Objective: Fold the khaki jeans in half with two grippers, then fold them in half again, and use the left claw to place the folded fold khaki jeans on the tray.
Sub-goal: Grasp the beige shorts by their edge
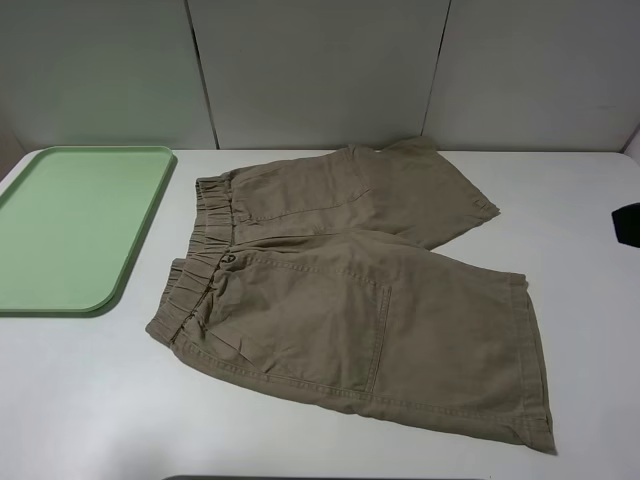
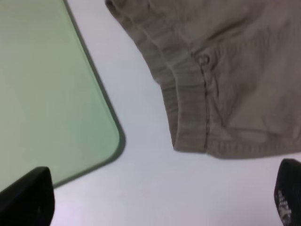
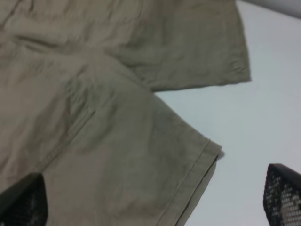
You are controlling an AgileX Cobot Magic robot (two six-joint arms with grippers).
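1. Hanging spread wide over the table [image 2: 141, 179], the left claw [image 2: 157, 197] shows only its two dark fingertips [image 2: 26, 200] in its own wrist view. Nothing lies between them, and it grips nothing.
2. Below that claw are the rounded corner of the tray [image 2: 47, 94] and a corner of the khaki jeans [image 2: 225, 70] at the gathered waistband [image 2: 188, 94]. White table shows between tray and cloth.
3. The right gripper [image 3: 153, 200] is also spread (its mesh-textured tips sit at the edges of its wrist view) and holds nothing. It hovers over one leg hem of the jeans, near the split between the two legs.
4. The high camera shows neither claw clearly, only a dark shape [image 1: 628, 222] at its right edge that I cannot identify.
5. Only that high view gives the whole layout. The jeans lie spread and unfolded mid-table, waistband toward the tray and legs pointing right. The pale green tray sits at the left, near the waistband but apart from it.
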